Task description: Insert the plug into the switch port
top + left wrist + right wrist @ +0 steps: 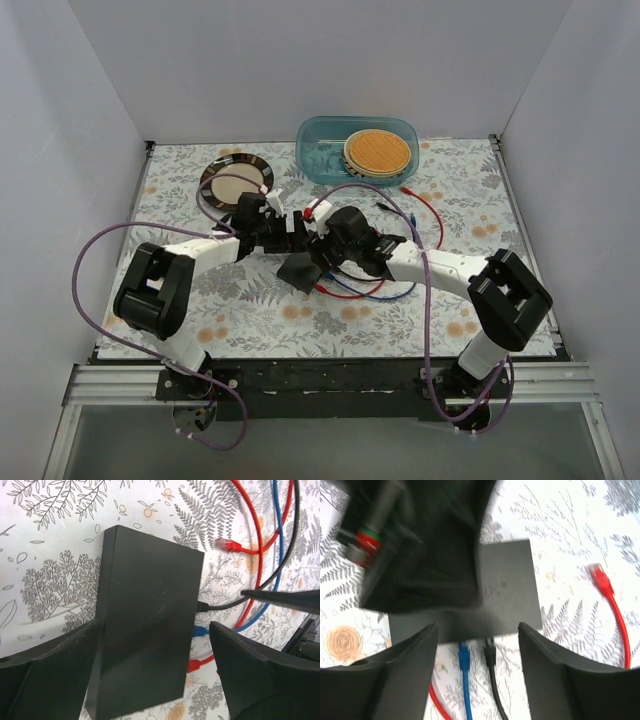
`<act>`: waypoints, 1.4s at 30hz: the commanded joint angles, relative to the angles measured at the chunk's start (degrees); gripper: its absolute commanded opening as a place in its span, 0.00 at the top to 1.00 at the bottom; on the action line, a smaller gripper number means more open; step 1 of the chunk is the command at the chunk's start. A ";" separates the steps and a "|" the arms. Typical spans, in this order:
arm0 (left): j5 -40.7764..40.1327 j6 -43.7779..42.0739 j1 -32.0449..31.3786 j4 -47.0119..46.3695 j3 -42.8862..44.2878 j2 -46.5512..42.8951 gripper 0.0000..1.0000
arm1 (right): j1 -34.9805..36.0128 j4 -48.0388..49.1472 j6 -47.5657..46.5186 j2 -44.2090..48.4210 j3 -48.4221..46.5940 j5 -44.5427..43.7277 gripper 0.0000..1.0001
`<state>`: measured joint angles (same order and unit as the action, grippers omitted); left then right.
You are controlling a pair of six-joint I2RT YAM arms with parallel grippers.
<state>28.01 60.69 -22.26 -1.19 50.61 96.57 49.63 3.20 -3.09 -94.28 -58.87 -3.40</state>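
The flat dark grey switch box (145, 615) lies on the leaf-patterned table, under both grippers in the top view (298, 272). A black plug (490, 652) sits in a port on the box's edge, with a blue plug (464, 657) beside it. In the left wrist view the black plug (202, 606), blue plug (200, 630) and a red plug (195, 665) line that edge. My right gripper (477, 630) is open, its fingers either side of the blue and black plugs and touching neither. My left gripper (155, 630) is open astride the box, its right finger clear of it.
A loose red plug (600, 580) on its cable lies on the table right of the box. At the back stand a round plate (236, 178) and a blue-green tub (310, 135) holding a round wicker disc (378, 150). Red, blue and black cables (425, 205) trail to the right.
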 commanded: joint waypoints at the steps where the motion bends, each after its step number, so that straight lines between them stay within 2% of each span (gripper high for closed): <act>1: -4.36 1.80 -0.15 3.65 -0.25 -8.85 0.08 | 0.03 1.37 0.89 7.08 4.01 -2.66 0.22; 5: -7.17 4.78 -0.15 5.06 -0.60 -17.02 0.02 | 0.12 0.84 2.12 14.20 7.97 -4.59 0.13; 7: -8.14 7.07 -0.24 5.15 -0.95 -22.55 0.02 | 0.12 -0.21 2.39 18.07 8.95 -5.65 0.07; 9: -8.32 8.65 -0.06 6.02 -0.34 -27.03 0.02 | 0.12 -2.14 2.65 21.22 10.00 -6.96 0.06; 15: -7.79 10.85 -0.06 11.91 4.58 -32.76 0.02 | 0.12 -5.74 5.02 28.27 13.78 -9.43 0.05; 20: -3.50 18.14 -0.15 9.73 2.04 -37.33 0.02 | 0.12 -6.89 7.75 32.40 17.03 -9.35 0.05; 25: -1.90 22.28 -0.24 4.45 -5.25 -41.99 0.02 | 0.03 -7.77 8.98 33.02 18.71 -9.08 0.06; 29: -2.08 21.93 -0.15 4.27 -9.20 -43.75 0.02 | 0.12 -8.82 8.72 32.06 17.92 -11.01 0.07; 42: -1.11 18.42 -0.15 6.02 -9.65 -40.94 0.02 | -1.02 -12.70 8.28 18.62 9.31 -17.61 0.12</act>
<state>25.89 80.75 -22.26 4.64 40.66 55.05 49.47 -9.65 4.78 -72.23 -45.69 -18.17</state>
